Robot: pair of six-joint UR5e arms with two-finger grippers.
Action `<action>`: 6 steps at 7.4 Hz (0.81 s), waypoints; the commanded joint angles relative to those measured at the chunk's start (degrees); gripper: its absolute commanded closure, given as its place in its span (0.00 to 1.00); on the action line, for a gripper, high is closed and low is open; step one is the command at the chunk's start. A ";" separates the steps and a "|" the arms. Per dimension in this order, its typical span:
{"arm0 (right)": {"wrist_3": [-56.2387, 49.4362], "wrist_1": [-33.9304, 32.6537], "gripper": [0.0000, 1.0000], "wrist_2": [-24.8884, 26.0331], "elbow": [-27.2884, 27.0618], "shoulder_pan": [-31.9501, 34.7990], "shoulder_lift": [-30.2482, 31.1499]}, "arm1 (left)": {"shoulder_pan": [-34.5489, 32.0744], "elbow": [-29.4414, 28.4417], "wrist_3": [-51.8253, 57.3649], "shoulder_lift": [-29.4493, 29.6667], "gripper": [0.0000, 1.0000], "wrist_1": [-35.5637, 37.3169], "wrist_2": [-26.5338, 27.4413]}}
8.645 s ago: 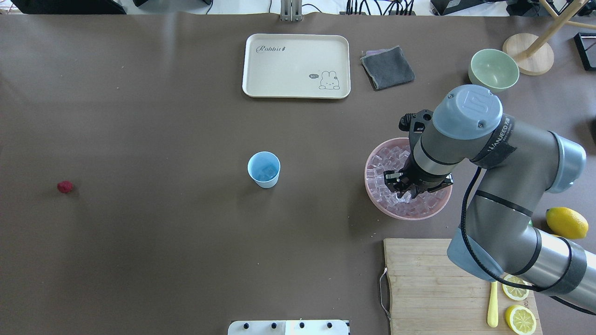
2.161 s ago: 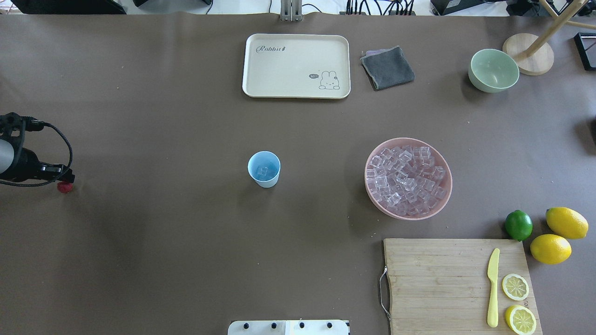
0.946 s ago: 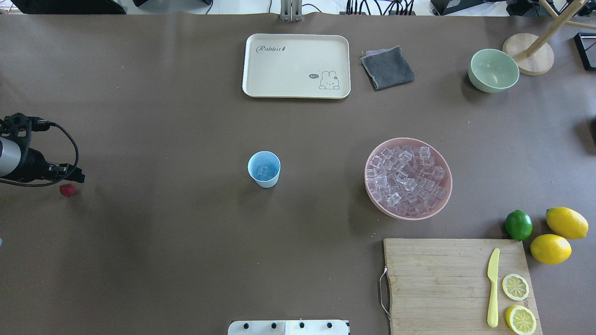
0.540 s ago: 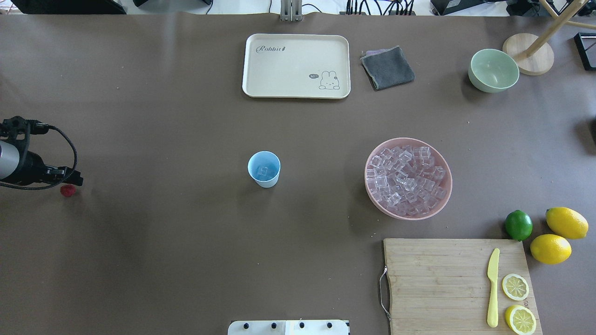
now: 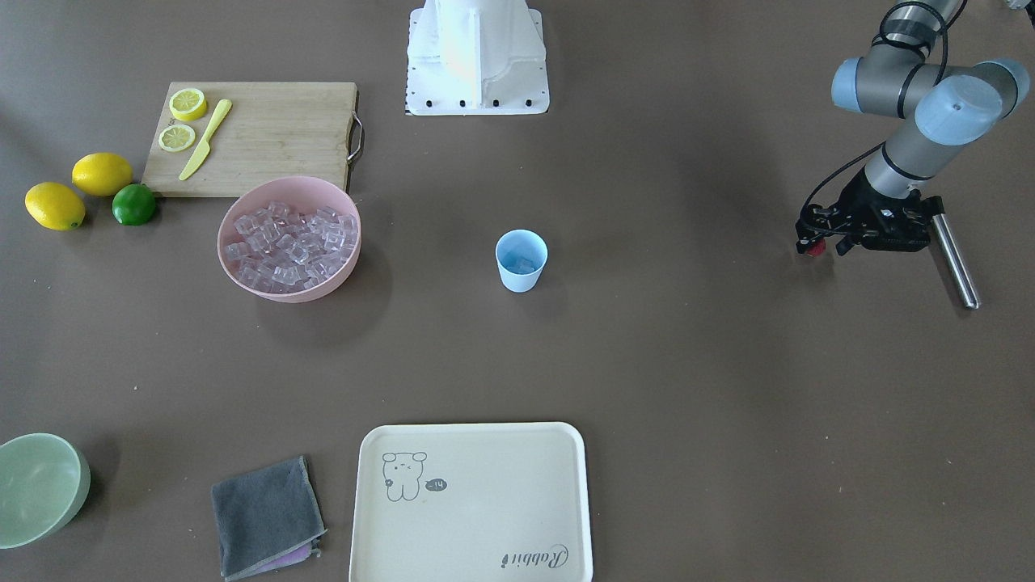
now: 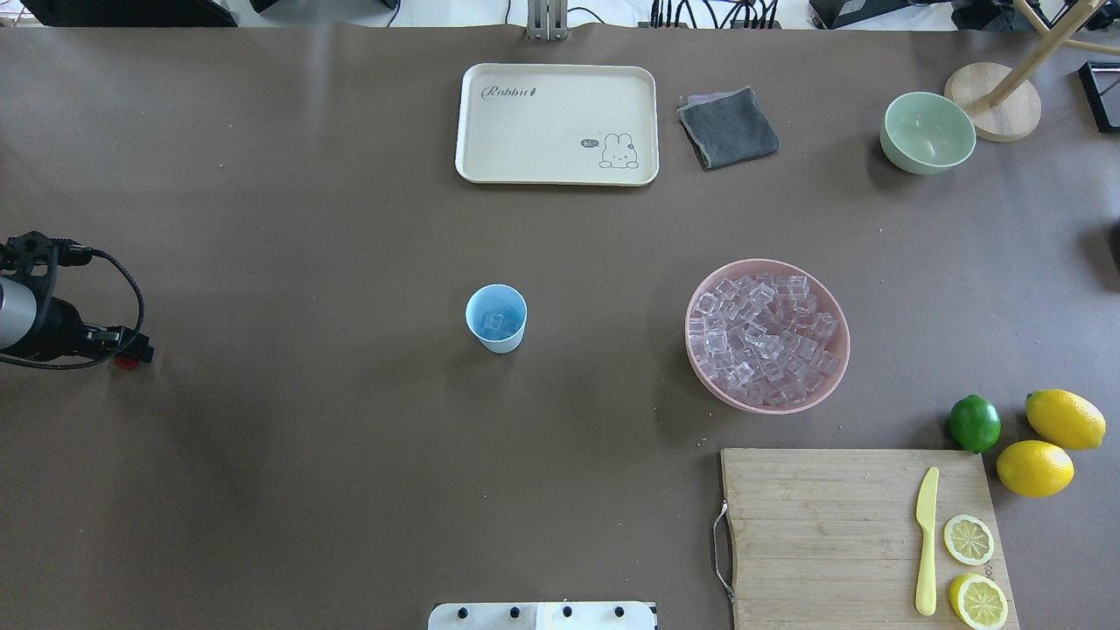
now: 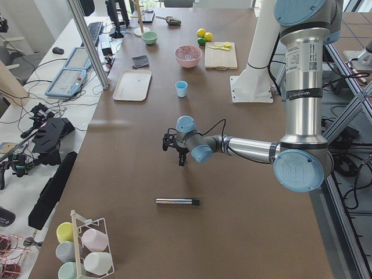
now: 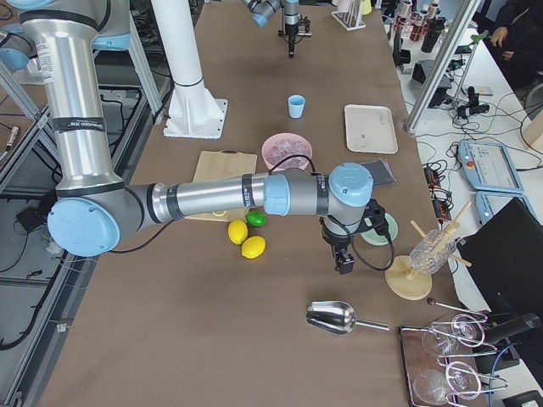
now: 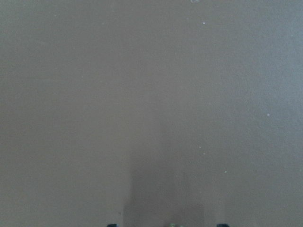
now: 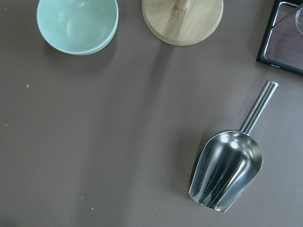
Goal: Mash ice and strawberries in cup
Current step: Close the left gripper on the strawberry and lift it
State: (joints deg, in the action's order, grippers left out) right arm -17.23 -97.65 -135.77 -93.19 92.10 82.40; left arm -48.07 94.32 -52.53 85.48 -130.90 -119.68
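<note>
my left gripper (image 6: 136, 353) is down at the strawberry (image 5: 815, 249); it is still open, not yet gripping it, and the right gripper (image 8: 344, 264) is empty; i can't tell its opening. ice (image 5: 521, 263) lies in the cup (image 5: 520, 280).

Brown-covered table (image 6: 306, 481). Resting directly on it: blue cup (image 6: 496, 318) near the middle, pink bowl (image 5: 287, 293) well apart on the robot's right. Along the far edge stand cream tray (image 6: 556, 122), grey cloth (image 6: 728, 128), green bowl (image 6: 927, 131) and round wooden stand base (image 6: 992, 101). Cutting board (image 6: 822, 534) lies at the near edge, lime (image 6: 974, 423) and two lemons (image 6: 1065, 419) just beside it. Metal rod (image 5: 952, 259) lies at the left end, steel scoop (image 10: 227, 170) at the right.
</note>
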 commanded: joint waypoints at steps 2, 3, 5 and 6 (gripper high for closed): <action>0.00 0.00 0.00 -0.02 -0.06 0.27 0.13 | 0.70 0.16 -1.61 0.04 0.82 -0.15 0.06; 0.00 0.00 0.00 -0.11 -0.14 0.36 0.22 | 0.70 0.16 -1.44 0.56 0.98 -0.06 -0.03; 0.00 -0.09 0.00 -0.11 -0.14 0.36 0.14 | 0.79 1.65 -1.26 3.45 1.00 0.55 -3.07; -0.09 -0.09 0.00 -0.20 -0.15 0.36 0.31 | 0.96 1.66 -1.61 7.73 1.00 0.99 -4.15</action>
State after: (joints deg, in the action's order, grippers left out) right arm -17.25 -97.70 -135.89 -93.29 92.45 82.62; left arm -47.27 95.69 -53.89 89.01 -130.38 -121.99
